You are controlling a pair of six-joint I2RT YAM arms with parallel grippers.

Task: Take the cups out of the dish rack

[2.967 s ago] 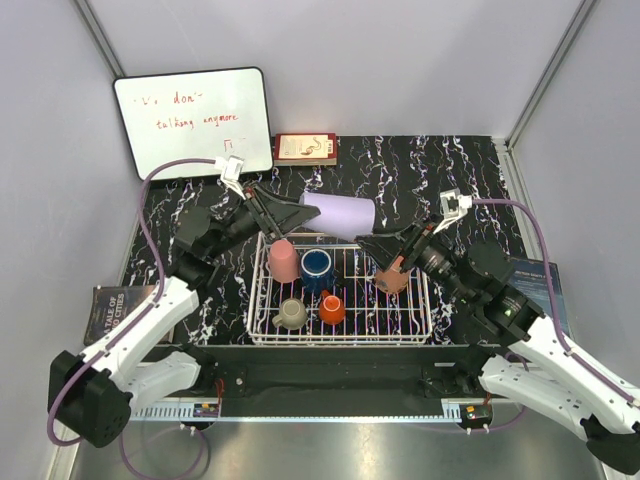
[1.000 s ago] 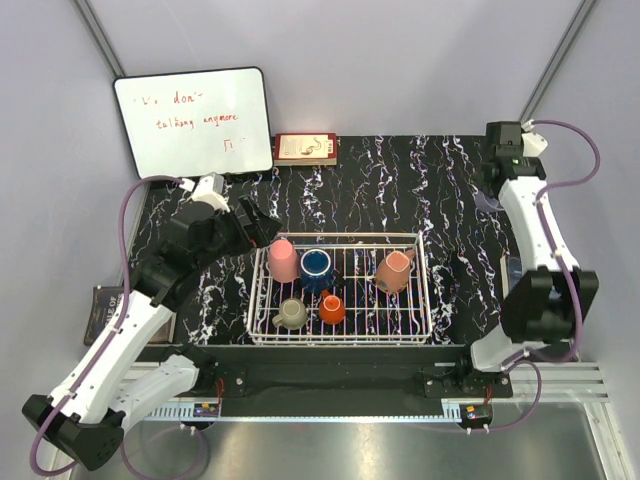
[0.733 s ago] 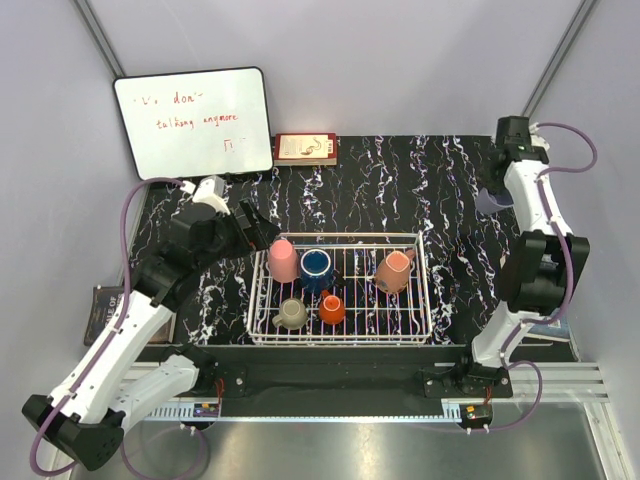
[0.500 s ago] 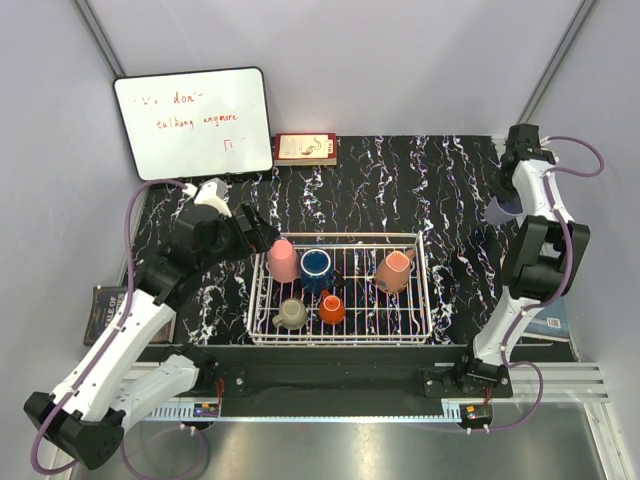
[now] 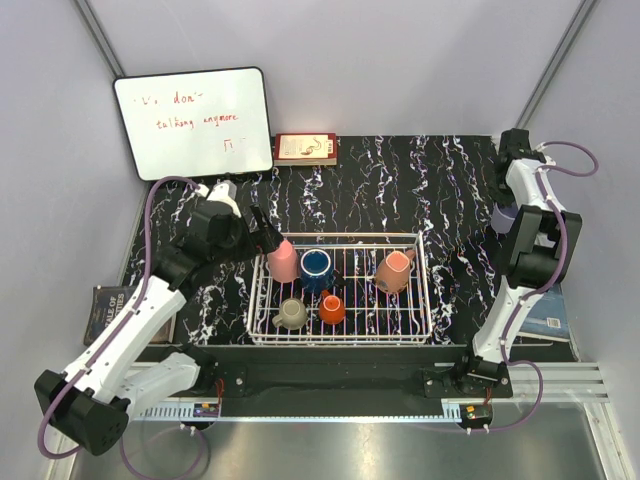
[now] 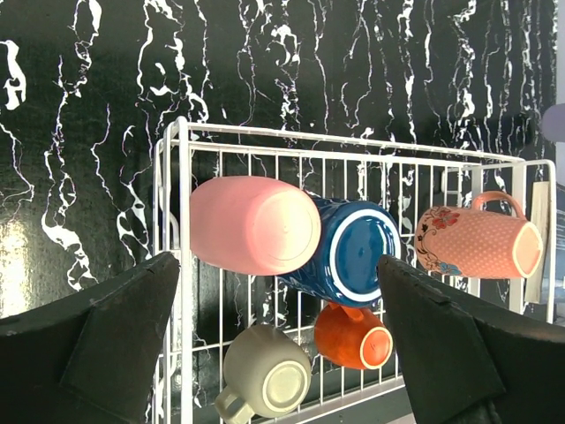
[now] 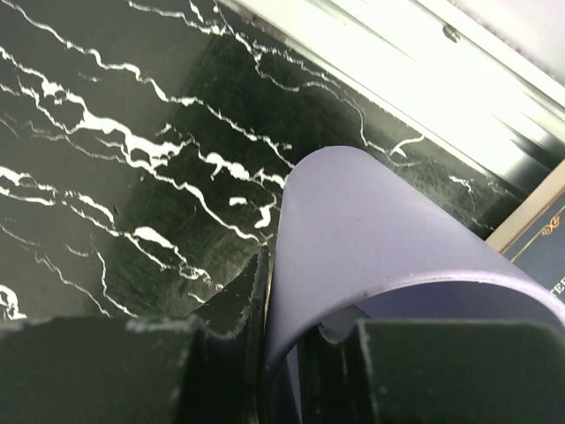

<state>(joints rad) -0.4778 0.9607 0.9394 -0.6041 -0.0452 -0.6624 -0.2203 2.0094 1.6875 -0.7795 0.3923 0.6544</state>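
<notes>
One tall lavender tumbler (image 7: 371,230) sits clenched in the right gripper (image 7: 282,340). Left gripper (image 6: 277,259) gapes near the white wire dish rack (image 6: 344,146).

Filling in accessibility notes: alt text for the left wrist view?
Five cups sit in a white wire dish rack on black marbled tabletop: a pink cup beside a dark blue mug, a salmon floral mug at right, an orange cup and beige mug below. The open left gripper frames the bottom corners.
</notes>
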